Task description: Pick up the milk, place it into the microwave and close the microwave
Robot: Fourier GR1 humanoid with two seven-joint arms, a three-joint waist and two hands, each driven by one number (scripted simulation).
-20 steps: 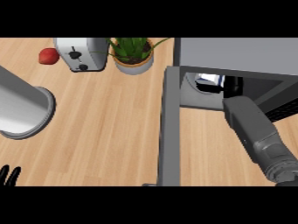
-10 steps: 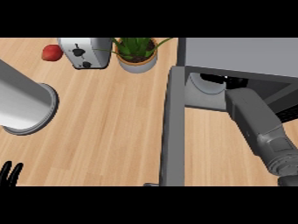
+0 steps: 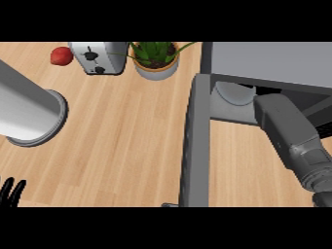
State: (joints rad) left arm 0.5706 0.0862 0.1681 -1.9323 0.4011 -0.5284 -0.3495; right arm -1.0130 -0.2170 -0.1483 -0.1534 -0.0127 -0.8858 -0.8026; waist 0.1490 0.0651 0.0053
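Note:
The grey microwave (image 3: pixel 283 61) stands at the right with its door (image 3: pixel 195 146) swung open, seen edge-on and pointing toward me. My right forearm (image 3: pixel 290 136) reaches up from the lower right into the dark opening. Its hand is hidden under the microwave's roof. The milk shows nowhere. A pale rounded shape (image 3: pixel 230 95) lies on the microwave's floor just left of the forearm; I cannot tell what it is. My left hand (image 3: pixel 1 192) rests at the lower left edge, fingers straight and up, holding nothing.
A large grey cylinder (image 3: pixel 21 109) stands on the wooden counter (image 3: pixel 125 136) at the left. At the back are a red apple (image 3: pixel 61 56), a silver toaster (image 3: pixel 96 57) and a potted plant (image 3: pixel 155 61). The open door splits the counter in two.
The right forearm has pushed deeper into the microwave. The black and white thing seen at its tip a second ago is now out of sight. The left hand has stayed put.

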